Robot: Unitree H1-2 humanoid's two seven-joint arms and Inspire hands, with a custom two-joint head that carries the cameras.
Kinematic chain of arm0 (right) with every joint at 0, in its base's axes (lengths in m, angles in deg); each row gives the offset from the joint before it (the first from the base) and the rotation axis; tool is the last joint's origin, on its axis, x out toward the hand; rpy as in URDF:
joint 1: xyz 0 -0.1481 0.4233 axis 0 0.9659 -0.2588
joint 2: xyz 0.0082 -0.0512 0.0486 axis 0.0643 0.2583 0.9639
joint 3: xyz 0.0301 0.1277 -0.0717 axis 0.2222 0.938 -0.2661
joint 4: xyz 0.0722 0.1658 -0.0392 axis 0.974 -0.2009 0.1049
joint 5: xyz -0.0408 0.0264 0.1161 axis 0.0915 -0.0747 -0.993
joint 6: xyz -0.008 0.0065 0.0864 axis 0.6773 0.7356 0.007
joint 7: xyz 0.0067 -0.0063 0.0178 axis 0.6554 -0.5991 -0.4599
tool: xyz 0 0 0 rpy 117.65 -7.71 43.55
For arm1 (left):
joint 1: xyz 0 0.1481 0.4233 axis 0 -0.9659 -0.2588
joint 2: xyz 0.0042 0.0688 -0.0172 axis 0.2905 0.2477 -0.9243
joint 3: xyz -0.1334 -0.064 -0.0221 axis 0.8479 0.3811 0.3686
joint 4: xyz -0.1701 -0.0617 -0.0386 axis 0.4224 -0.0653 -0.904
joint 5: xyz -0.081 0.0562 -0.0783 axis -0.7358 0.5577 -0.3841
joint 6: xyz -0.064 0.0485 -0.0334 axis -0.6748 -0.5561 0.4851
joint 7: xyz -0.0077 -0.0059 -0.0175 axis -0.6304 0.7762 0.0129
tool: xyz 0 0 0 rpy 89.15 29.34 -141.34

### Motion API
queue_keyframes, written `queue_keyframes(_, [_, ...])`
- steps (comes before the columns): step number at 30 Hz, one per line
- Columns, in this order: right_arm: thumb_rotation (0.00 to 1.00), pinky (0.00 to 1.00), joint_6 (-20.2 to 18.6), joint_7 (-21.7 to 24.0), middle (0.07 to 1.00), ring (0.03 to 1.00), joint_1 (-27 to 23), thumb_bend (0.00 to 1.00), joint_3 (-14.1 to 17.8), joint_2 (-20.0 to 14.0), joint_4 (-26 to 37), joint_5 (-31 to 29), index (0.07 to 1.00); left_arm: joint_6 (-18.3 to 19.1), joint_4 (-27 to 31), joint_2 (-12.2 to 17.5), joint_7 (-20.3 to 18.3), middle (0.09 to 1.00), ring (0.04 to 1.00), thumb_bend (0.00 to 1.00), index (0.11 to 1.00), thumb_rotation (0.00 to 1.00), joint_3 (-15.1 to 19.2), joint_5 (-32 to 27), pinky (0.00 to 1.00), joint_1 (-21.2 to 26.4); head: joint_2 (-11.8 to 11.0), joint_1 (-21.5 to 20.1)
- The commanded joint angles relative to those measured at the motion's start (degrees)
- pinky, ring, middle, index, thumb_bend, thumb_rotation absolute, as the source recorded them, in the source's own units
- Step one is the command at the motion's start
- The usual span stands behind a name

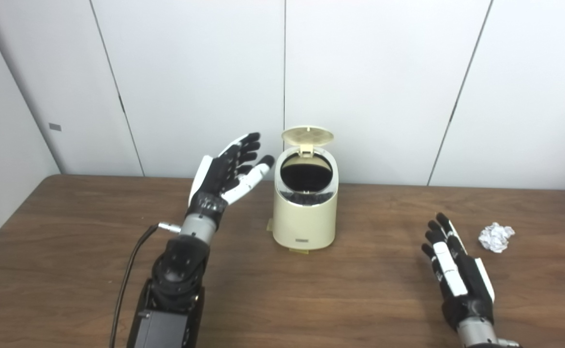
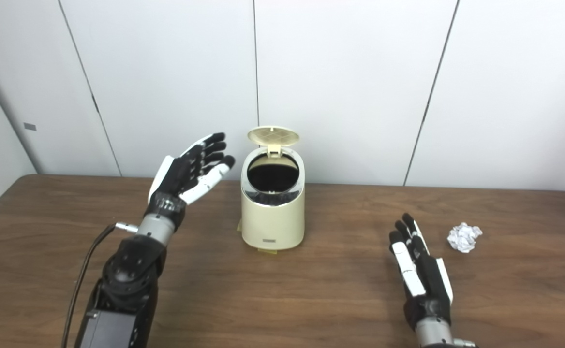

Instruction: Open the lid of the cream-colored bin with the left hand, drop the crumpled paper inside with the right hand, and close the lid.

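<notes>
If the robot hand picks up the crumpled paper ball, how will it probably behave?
The crumpled paper looks small and loosely wadded, so it is probably very light and will squash under closing fingers. Its irregular creases suggest it would skid or tumble rather than roll smoothly if nudged.

We see a brown wooden table (image 1: 360, 290) set against white wall panels (image 1: 379, 72) with dark seams.

Side-by-side head cameras, down over one table (image 1: 311, 299)
</notes>
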Motion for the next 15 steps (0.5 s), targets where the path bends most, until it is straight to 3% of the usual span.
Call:
queue_keyframes(1, [0.6,0.92,-0.3,0.9,0.943,0.946,-2.8,0.61,0.3,-0.9,2.8,-0.7,0.942,-1.5,2.8,-0.8,1.1,0.908,0.895,0.53,0.949,0.57,1.0,-2.7,0.88,0.4,0.2,-0.3])
queue_keyframes(4, [0.53,0.91,-1.5,0.9,0.936,0.922,-3.2,0.62,0.4,-1.5,3.8,-0.8,0.938,-2.0,3.5,-1.0,1.5,0.919,0.907,0.52,0.961,0.6,1.8,-4.4,0.91,-2.5,0.6,-1.1])
queue_keyframes(11, [0.32,0.81,-3.5,0.2,0.912,0.889,-4.5,0.73,1.5,-2.7,5.7,-0.3,0.915,-3.4,4.9,-1.5,2.3,0.942,0.925,0.5,0.967,0.84,1.3,-6.0,0.9,-8.6,1.6,-2.8])
queue_keyframes(15, [0.3,0.79,-3.8,0.2,0.901,0.881,-5.1,0.76,1.7,-5.4,6.1,2.3,0.901,-4.7,5.3,-2.0,2.4,0.953,0.941,0.55,0.969,0.91,0.9,-6.9,0.92,-11.5,2.0,-4.0])
